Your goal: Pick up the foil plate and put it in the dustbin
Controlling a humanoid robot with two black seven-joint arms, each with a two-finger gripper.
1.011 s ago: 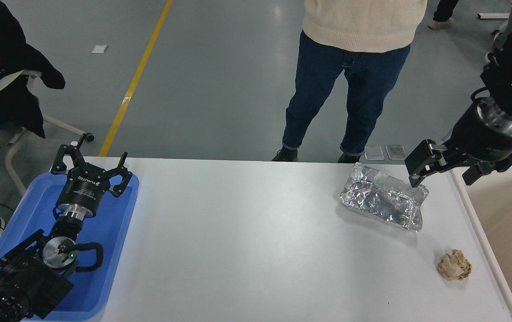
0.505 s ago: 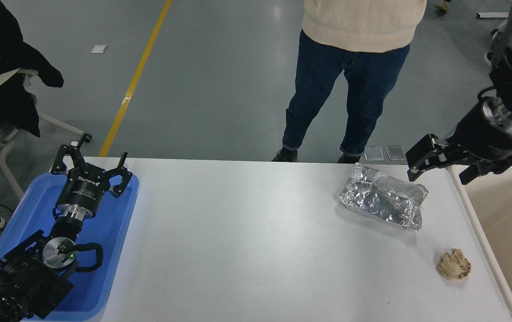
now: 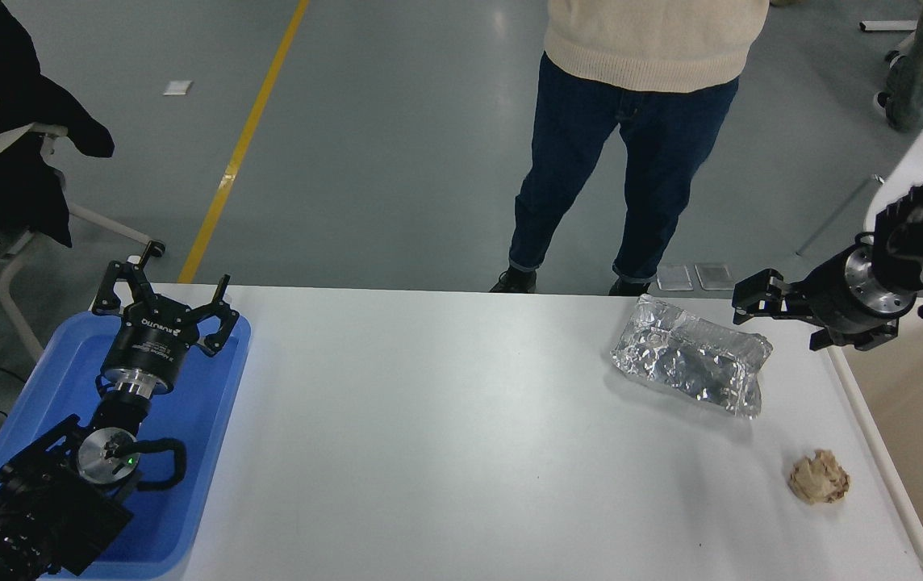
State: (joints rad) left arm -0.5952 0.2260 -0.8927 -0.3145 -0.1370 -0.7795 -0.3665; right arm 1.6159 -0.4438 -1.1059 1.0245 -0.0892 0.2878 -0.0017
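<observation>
Foil plate: the shiny, wrinkled silver aluminium foil plate (image 3: 691,363), roughly rectangular with a raised rim, is lying on the white counter (image 3: 445,436) toward its far right corner, slightly skewed, with nothing gripping it.
Dustbin: the large cream-beige plastic dustbin (image 3: 913,420) with a thick rounded rim is standing just beside the counter's right edge, its mouth facing up and partly cut off by the picture's border.
Right tool: the black right tool (image 3: 780,311) is reaching in from the right edge at the counter's far right corner, pointing leftward between the foil plate and the dustbin's rim; its fingers are spreading apart with nothing between them, and one fingertip is sitting near the plate's far right end without clearly touching it.
Left tool: the black left tool (image 3: 163,303) is resting at the lower left over the flat blue plastic tray (image 3: 211,420), its fingers splaying wide and holding nothing.
Paper wad: a small crumpled tan paper wad (image 3: 819,478) is sitting on the counter nearer the camera than the plate, close to the dustbin's side and apart from the foil.
Person: a person in a cream sweater and dark blue jeans (image 3: 631,145) is standing at the counter's far side, roughly behind the plate.
</observation>
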